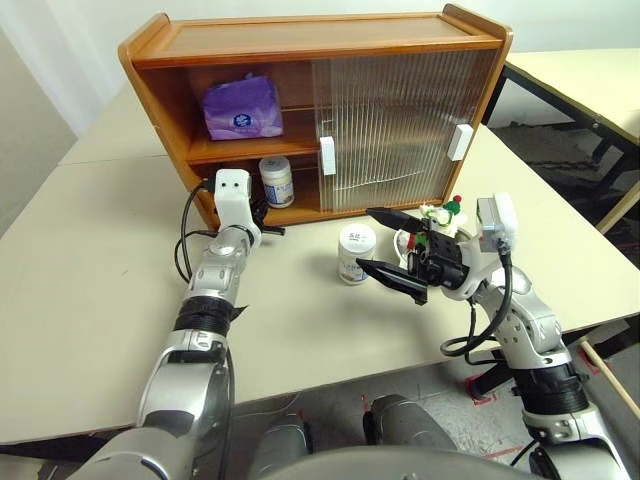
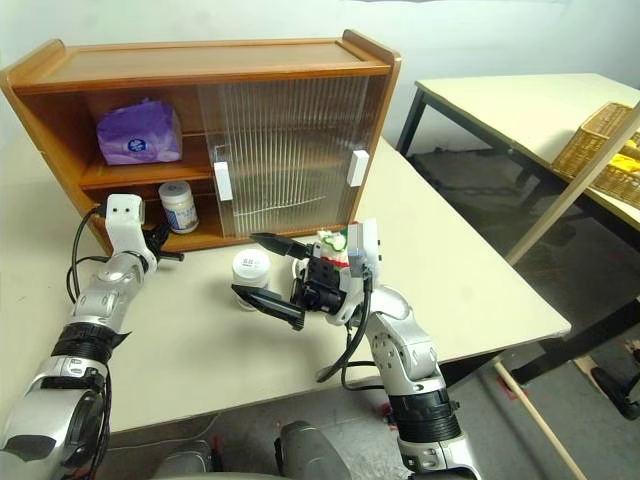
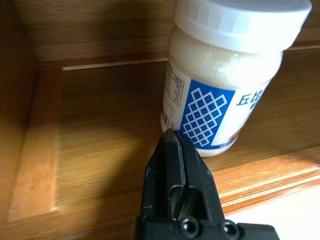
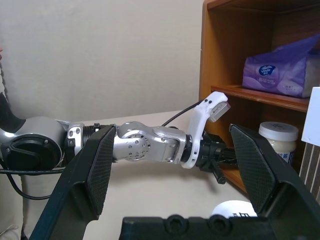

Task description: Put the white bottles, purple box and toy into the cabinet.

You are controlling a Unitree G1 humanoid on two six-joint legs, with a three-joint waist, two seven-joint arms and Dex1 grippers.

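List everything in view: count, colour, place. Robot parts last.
Cabinet: one, orange-brown, on the table, left side open.
Purple box: one, lavender, upper shelf.
White bottles: two; one on the lower shelf, one on the table in front.
Toy: one, white with green hat, on the table behind the right gripper.
Table: one, beige.
Basket: one, tan, on the neighbouring table.
Left gripper: shut, before the shelved bottle.
Right gripper: open, empty.

From the head we look down over the counter [image 1: 90, 290] at the cabinet [image 1: 300, 40]. Left wrist view sits close inside its lower shelf; right wrist view faces sideways, sharing that shelf's jar [image 3: 225, 85].
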